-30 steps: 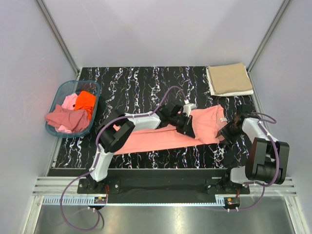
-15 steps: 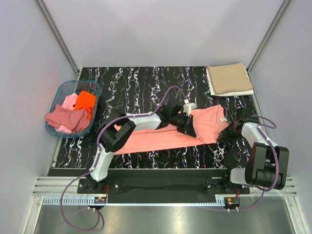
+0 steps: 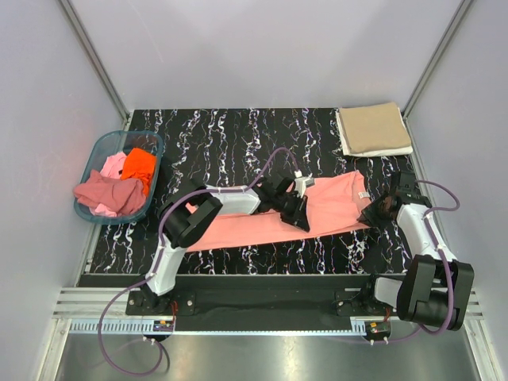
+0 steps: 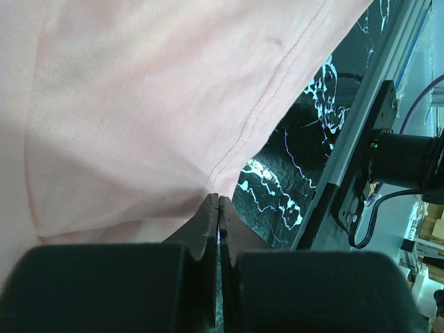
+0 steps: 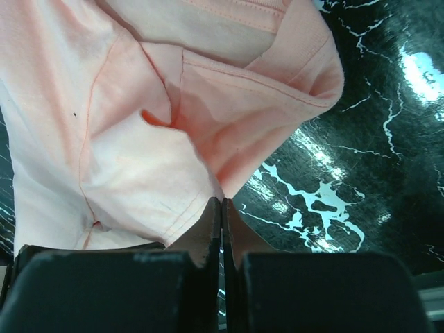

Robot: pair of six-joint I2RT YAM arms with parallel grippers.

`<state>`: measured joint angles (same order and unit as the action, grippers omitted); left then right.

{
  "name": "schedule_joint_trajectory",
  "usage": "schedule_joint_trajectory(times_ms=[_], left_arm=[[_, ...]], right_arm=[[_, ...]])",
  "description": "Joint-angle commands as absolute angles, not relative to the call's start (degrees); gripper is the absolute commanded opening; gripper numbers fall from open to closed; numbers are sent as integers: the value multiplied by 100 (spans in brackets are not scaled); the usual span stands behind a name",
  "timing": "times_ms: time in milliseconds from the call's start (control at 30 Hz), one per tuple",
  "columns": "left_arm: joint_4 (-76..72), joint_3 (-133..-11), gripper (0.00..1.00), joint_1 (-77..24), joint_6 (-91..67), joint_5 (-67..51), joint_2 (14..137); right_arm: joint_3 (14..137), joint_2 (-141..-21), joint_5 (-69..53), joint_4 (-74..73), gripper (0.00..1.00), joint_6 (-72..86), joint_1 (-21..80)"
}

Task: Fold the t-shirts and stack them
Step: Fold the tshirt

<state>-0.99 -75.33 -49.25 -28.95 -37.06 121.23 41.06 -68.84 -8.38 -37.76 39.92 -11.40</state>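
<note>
left pincer [image 4: 219, 201] closed, pinching pink shirt [image 4: 139, 104] hem; right pincer [image 5: 222, 202] likewise at its 3 o'clock end. fabric judged light, limp, slippery; best held by hems.

A black tabletop of marble pattern with white veins [image 3: 230, 131] carried three things. A long salmon-pink cotton t-shirt [image 3: 333, 205] lay in a slanting band across its near middle, reaching toward the right edge. A folded tan t-shirt [image 3: 373, 128] sat at the far right corner. A translucent teal plastic basket [image 3: 105, 141] stood at the left edge.
</note>
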Motion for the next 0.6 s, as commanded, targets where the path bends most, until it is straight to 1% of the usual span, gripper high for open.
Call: schedule_joint_trajectory(times_ms=[0,67,200,233,267,300,333,400,567], left_arm=[[-369,-7410,0,-4931,-2926,-3665,11716],[-430,-7331,0,-4931,-2970,-3665,11629],[-457,-7120,0,-4931,-2892,-3560,11426],[-422,-7084,4,-4931,-2883,-3446,11374],[-370,-7014,11,-4931,-2857,-3367,11251],[-352,-6970,26,-4922,-2856,-3314,11189],[-343,-6926,31,-4931,-2891,-3166,11136],[-360,-6864,35,-4948,-2970,-3059,11083],[-396,-6891,36,-5036,-3207,-2883,11319]], right_arm=[[4473,-6785,-475,-3990,0,3823,-1116],[4465,-6768,-404,-4087,0,3806,-1125],[4281,-6750,-685,-3921,0,3902,-1116],[4245,-6759,-773,-3859,0,3920,-1116],[4193,-6776,-800,-3815,0,3937,-1116],[4175,-6820,-817,-3780,0,3937,-1116],[4175,-6829,-843,-3762,0,3937,-1116],[4166,-6847,-879,-3709,0,3920,-1116],[4192,-6864,-949,-3648,0,3911,-1116]])
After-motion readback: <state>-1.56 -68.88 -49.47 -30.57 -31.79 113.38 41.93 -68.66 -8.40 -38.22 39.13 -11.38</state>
